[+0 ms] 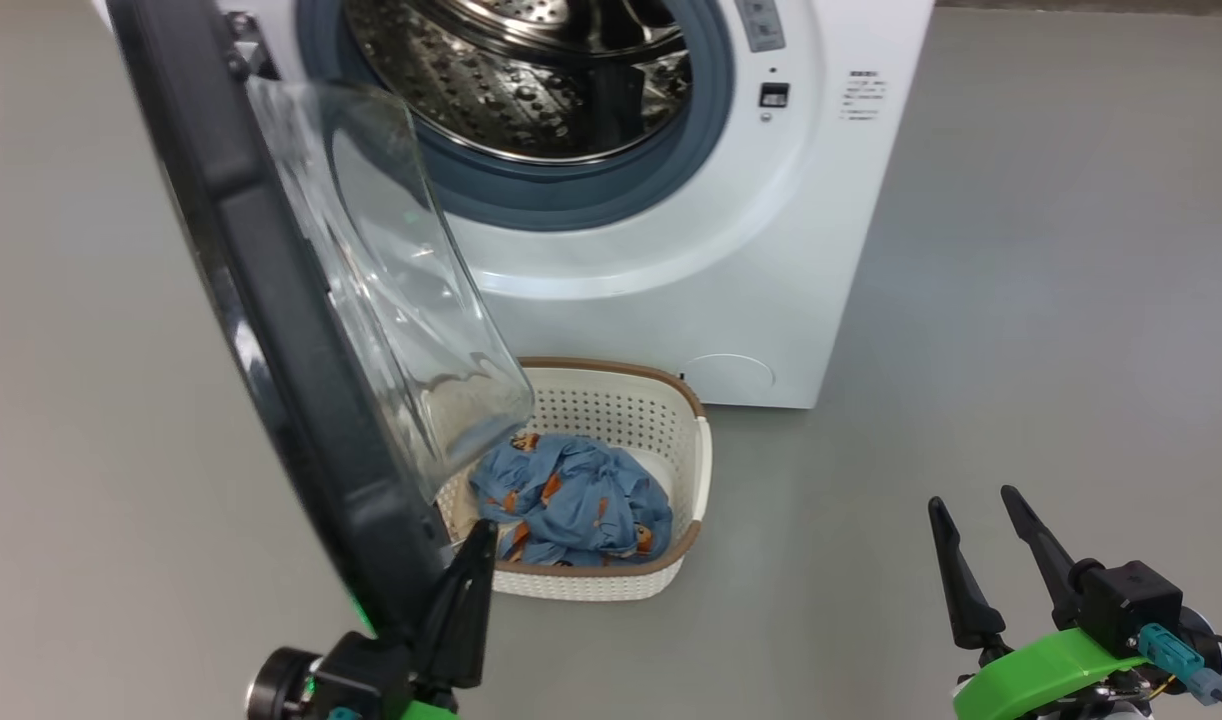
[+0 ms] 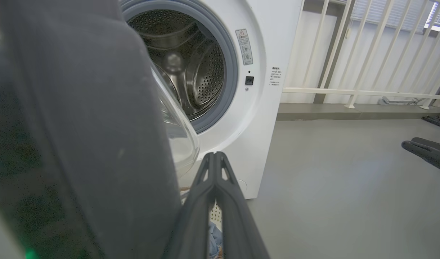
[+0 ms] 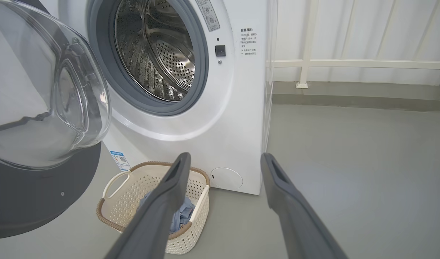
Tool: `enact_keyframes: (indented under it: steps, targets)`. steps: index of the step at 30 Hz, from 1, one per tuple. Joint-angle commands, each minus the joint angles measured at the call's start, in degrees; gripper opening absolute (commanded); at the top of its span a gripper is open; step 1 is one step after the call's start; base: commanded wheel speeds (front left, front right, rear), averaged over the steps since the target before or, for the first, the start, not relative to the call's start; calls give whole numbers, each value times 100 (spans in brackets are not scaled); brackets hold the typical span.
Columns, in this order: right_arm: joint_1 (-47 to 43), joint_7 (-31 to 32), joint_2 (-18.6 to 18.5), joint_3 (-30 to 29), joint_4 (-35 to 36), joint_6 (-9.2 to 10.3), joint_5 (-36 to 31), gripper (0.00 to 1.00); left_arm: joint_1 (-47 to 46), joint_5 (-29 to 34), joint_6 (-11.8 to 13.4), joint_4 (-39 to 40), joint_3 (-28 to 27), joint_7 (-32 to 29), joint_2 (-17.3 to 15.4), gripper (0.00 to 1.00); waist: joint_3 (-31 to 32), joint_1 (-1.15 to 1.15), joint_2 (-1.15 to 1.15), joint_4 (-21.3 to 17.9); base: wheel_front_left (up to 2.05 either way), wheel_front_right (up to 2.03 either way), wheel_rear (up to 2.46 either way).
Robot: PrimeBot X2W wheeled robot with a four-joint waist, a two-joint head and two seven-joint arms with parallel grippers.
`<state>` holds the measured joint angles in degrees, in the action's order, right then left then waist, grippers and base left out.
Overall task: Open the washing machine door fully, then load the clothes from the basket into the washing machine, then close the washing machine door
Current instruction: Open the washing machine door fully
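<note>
The white washing machine [image 1: 671, 290] stands ahead with its steel drum [image 1: 521, 70] exposed. Its door [image 1: 271, 300], black-rimmed with a bulging clear glass bowl [image 1: 401, 290], is swung out toward me on the left. My left gripper [image 1: 476, 540] is shut, its fingers pressed together right beside the door's lower black rim [image 2: 79, 144]. The cream basket [image 1: 671, 420] sits on the floor before the machine, holding light blue clothes [image 1: 571, 500] with orange prints. At the lower right my right gripper [image 1: 976, 505] stands open over bare floor, holding nothing; the basket [image 3: 119, 194] lies beyond its left finger.
Grey floor [image 1: 1021, 300] spreads to the right of the machine. A white railing [image 2: 367, 54] runs along a raised ledge behind it. The glass bowl overhangs the basket's left part.
</note>
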<state>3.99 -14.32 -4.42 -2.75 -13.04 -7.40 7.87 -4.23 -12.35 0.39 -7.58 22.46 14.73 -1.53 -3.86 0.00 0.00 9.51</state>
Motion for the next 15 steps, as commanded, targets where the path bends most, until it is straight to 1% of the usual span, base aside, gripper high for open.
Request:
enact_keyframes:
  steps: [1,4,8,9,15]
  targets:
    - [73,-68,-2,131,119,-9,95,100,-20,-20,239,131,-515,27,-139,0,18,0,0,228,0,0,0]
    - [60,-68,5,122,121,-9,92,100,51,-24,303,172,-639,27,-144,0,16,0,0,309,0,0,0]
    - [25,-68,16,95,136,-9,84,100,215,-47,441,306,-993,27,-198,0,21,0,0,474,0,0,0]
    - [25,-68,16,95,136,-9,84,100,215,-47,441,306,-993,27,-198,0,21,0,0,474,0,0,0]
    - [29,-68,33,119,121,-9,81,100,428,-127,616,420,-1409,27,-258,0,63,0,0,536,0,0,0]
